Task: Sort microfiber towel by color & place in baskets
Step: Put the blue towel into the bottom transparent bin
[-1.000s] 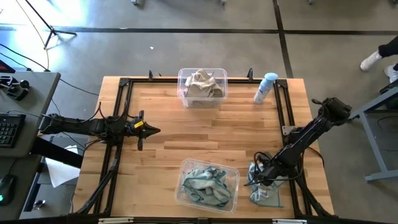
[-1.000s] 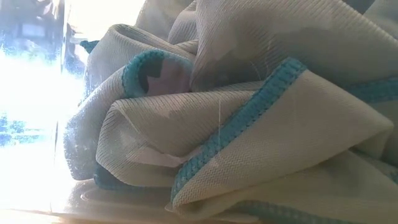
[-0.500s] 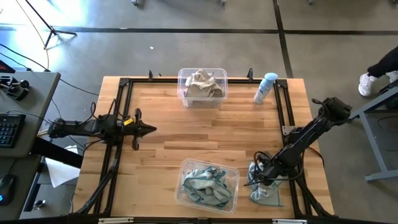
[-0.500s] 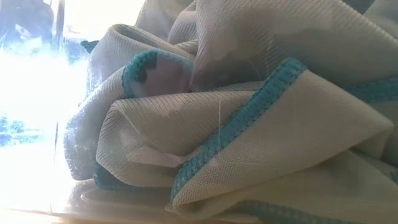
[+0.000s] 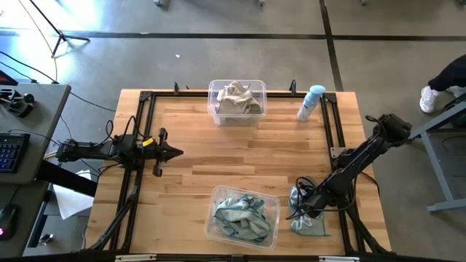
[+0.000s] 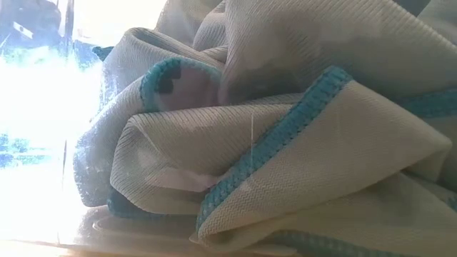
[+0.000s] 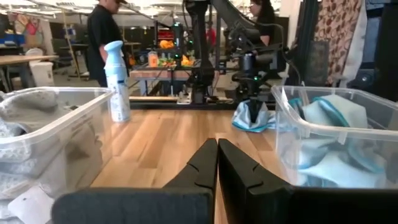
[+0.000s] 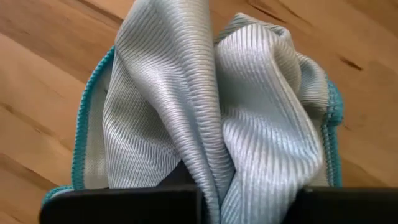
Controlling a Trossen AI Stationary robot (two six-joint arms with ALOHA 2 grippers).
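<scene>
wood table (image 5: 218,156), concrete floor around | teal towel (image 8: 217,118) bunched up, ribbed, bright teal edging | right gripper (image 5: 301,209) pinching it | left gripper (image 7: 217,163) closed, empty

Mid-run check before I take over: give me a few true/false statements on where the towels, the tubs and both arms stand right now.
1. The right gripper is down on a teal towel lying on the table, its jaws closed on the cloth. True.
2. The tub near the front edge holds beige towels. False: it holds teal ones; the beige towels are in the far tub.
3. The left gripper carries a towel. False: its jaws are shut on nothing, held over bare wood at the left side.
4. The spray bottle stands on the table right of the far tub. True.
5. The teal towel under the right gripper already lies inside a tub. False: it is on the table, right of the front tub.
</scene>
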